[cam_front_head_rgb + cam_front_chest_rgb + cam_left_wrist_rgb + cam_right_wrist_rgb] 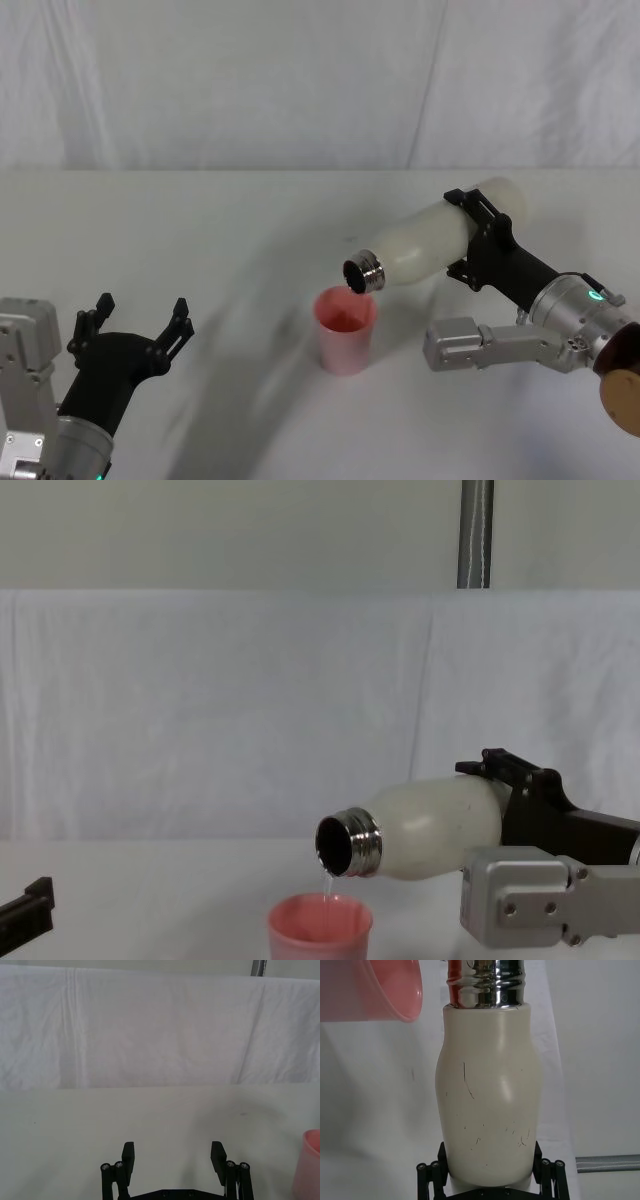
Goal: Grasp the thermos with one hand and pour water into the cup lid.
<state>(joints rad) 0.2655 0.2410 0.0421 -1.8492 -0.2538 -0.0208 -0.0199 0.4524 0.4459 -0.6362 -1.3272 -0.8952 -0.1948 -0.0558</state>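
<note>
The cream-white thermos [438, 238] is tipped almost level, its steel neck [362, 274] over the pink cup lid [345, 328]. My right gripper [478, 236] is shut on the thermos's lower body, seen in the right wrist view as black fingers [432, 1175] on both sides of the thermos [489, 1095]. In the chest view a thin stream of water falls from the thermos mouth [337, 844] into the cup lid [319, 929]. The cup lid stands upright on the table. My left gripper [140, 323] hovers open at the near left, with nothing between its fingers [128, 1155].
A white cloth hangs as a backdrop behind the table. A grey metal pole [476, 534] rises behind the backdrop at the right. The pink cup's edge [307, 1165] shows in the left wrist view.
</note>
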